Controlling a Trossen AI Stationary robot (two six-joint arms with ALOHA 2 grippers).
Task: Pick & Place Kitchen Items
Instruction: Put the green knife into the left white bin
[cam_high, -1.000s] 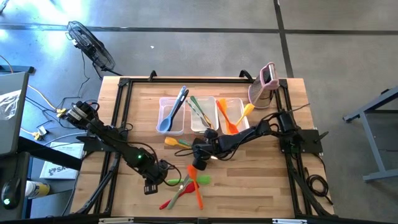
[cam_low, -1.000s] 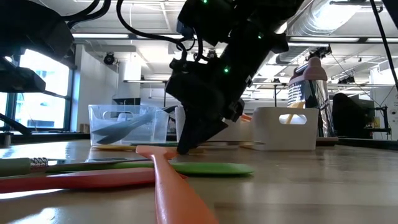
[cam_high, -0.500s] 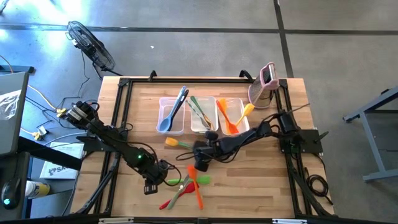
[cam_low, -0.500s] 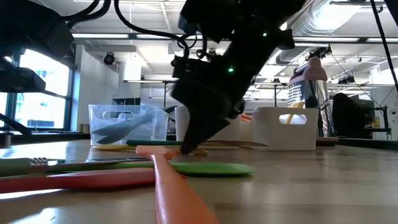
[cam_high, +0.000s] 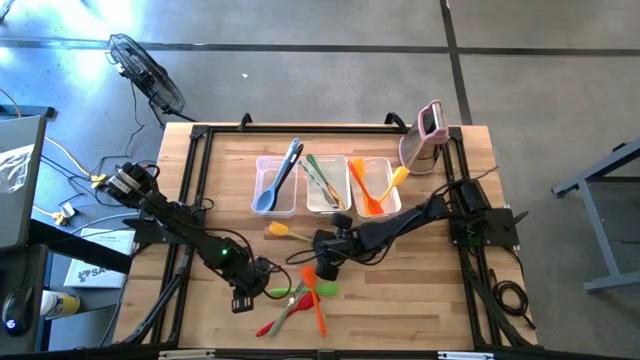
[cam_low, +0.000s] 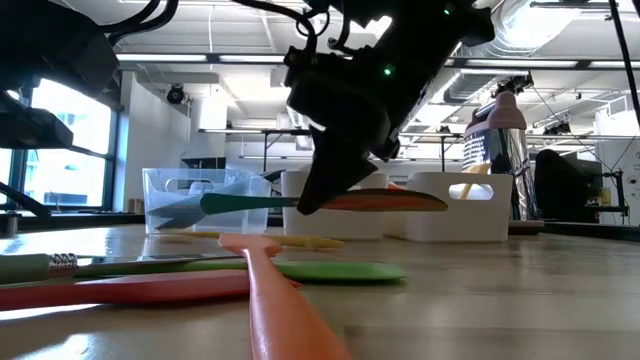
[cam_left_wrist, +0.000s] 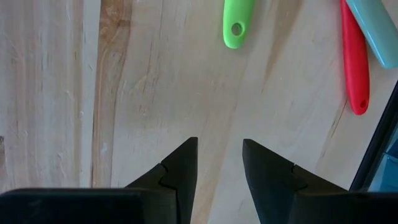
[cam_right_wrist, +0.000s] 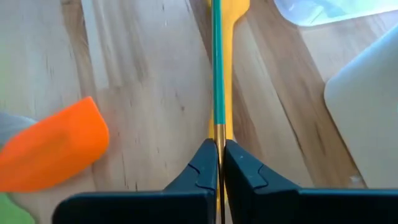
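Observation:
My right gripper (cam_high: 322, 252) is at mid-table, shut on a slim utensil (cam_low: 320, 201) with a teal handle and an orange-red end. The utensil is raised above the wood. Under it a yellow spatula (cam_right_wrist: 227, 37) lies flat on the table (cam_high: 420, 290). My left gripper (cam_left_wrist: 219, 165) hovers open over bare wood at the near left, also seen in the high view (cam_high: 243, 298). Just past its fingers lie a green handle (cam_left_wrist: 236, 25) and a red handle (cam_left_wrist: 355, 62). A loose pile of green, orange and red utensils (cam_high: 302, 300) rests on the wood near the front edge. My right gripper pinches the utensil's thin shaft (cam_right_wrist: 218, 127) between its two fingers, where the teal handle ends. The fingers slant down from the table's right side. The utensil hangs level and clear of the table, with its teal handle (cam_low: 250, 202) toward the table's left.
One clear tub and two white tubs stand in a row at the far middle: one with a blue utensil (cam_high: 275, 186), one with green ones (cam_high: 327, 184), one with orange ones (cam_high: 375, 186). A pink-and-white gadget (cam_high: 425, 135) stands upright at the far right corner. An orange spatula blade (cam_right_wrist: 53, 152) lies close beside the right gripper.
My right gripper has risen from the table top and has carried the teal-handled utensil up with it. The utensil lay on the wood beside the yellow spatula and now hangs level, clear of the table. The yellow spatula has stayed where it was.

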